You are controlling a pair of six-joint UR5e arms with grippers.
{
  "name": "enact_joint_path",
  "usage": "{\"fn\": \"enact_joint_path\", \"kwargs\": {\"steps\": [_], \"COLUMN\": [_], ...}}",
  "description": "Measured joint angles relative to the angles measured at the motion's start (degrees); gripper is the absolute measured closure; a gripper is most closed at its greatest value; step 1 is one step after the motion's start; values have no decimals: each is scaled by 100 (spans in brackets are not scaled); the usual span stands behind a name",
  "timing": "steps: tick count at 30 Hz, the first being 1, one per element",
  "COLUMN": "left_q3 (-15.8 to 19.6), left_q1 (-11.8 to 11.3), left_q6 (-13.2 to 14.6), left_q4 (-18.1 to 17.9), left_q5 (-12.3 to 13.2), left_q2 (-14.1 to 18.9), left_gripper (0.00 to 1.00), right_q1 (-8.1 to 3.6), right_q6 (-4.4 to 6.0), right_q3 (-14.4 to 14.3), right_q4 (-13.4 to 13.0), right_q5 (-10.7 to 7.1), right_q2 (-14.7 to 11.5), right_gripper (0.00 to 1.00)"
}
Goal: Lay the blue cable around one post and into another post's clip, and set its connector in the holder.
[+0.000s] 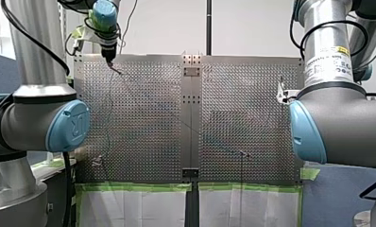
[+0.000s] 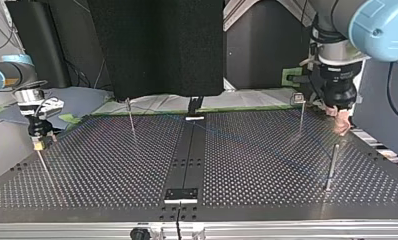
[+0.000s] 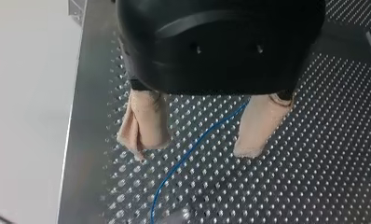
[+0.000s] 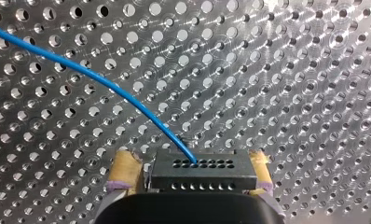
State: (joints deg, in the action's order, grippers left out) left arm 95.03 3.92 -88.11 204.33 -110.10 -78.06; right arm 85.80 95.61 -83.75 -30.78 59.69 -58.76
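Item: thin blue cable (image 4: 104, 84), curving over the perforated desk (image 4: 291, 70) into a black many-holed connector (image 4: 200, 170). You find that connector clamped in the right claw (image 4: 193, 169); left claw (image 3: 200, 137) wide, straddling the cable.

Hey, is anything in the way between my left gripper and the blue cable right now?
Nothing visible. The cable curves between the left gripper's open pads, touching neither; only bare table shows around it.

Silver arms (image 1: 39, 28), blue joint caps (image 1: 70, 125), beige-padded black claw (image 3: 193, 149)
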Motion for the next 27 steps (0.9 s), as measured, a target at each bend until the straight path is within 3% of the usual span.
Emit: {"fn": "enact_joint_path", "kwargs": {"steps": [9, 27], "left_q3": [51, 114], "left_q1": [-114, -328], "left_q6": [-206, -253], "left_q4": [-206, -338], "left_q5": [-188, -191], "left_q2": [210, 200], "left_gripper": [0, 0], "right_q1": [0, 0], "right_q6": [0, 0], "right_q3": [0, 0], "right_q4": [0, 0], "right_q5": [0, 0], "right_q2": [0, 0], "right_gripper": [0, 0]}}
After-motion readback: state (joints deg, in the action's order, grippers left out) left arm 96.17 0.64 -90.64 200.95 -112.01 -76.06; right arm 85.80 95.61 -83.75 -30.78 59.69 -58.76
